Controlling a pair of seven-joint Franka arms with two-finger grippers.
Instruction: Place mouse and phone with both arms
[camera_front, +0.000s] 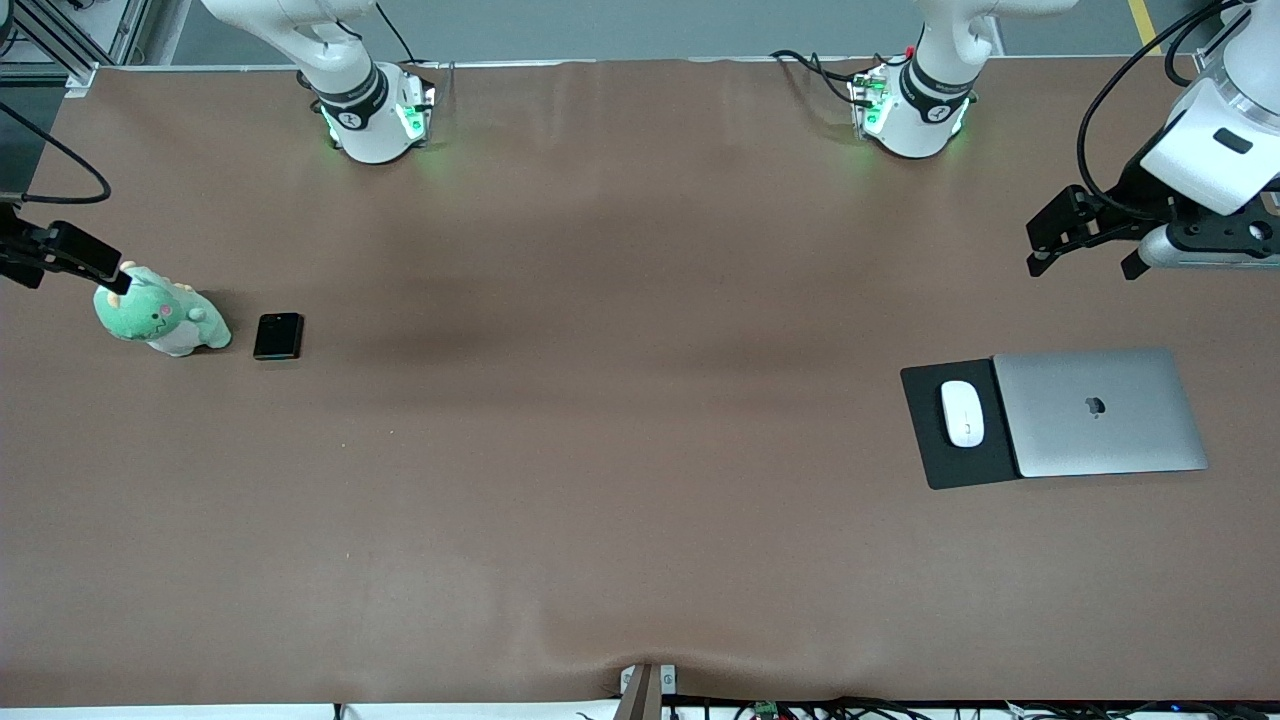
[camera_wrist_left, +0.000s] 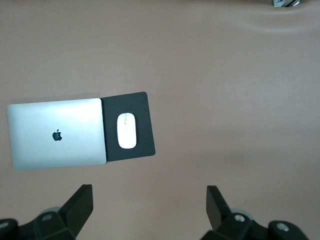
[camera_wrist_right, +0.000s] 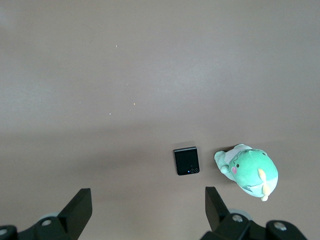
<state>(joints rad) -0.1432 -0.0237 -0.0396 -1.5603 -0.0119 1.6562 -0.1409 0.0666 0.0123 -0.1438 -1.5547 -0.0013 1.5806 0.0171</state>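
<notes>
Both grippers hang spread and empty: left gripper (camera_front: 1085, 262) above the table near the laptop, right gripper (camera_front: 60, 262) over the toy (camera_front: 160, 318). Reaching for the phone (camera_front: 278, 336) risks bumping the toy; the glossy mouse (camera_front: 962, 413) may slip off its pad (camera_front: 925, 440).

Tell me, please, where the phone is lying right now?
The phone lies flat on the table toward the right arm's end, right beside the green plush dinosaur, with no claw touching it.
</notes>
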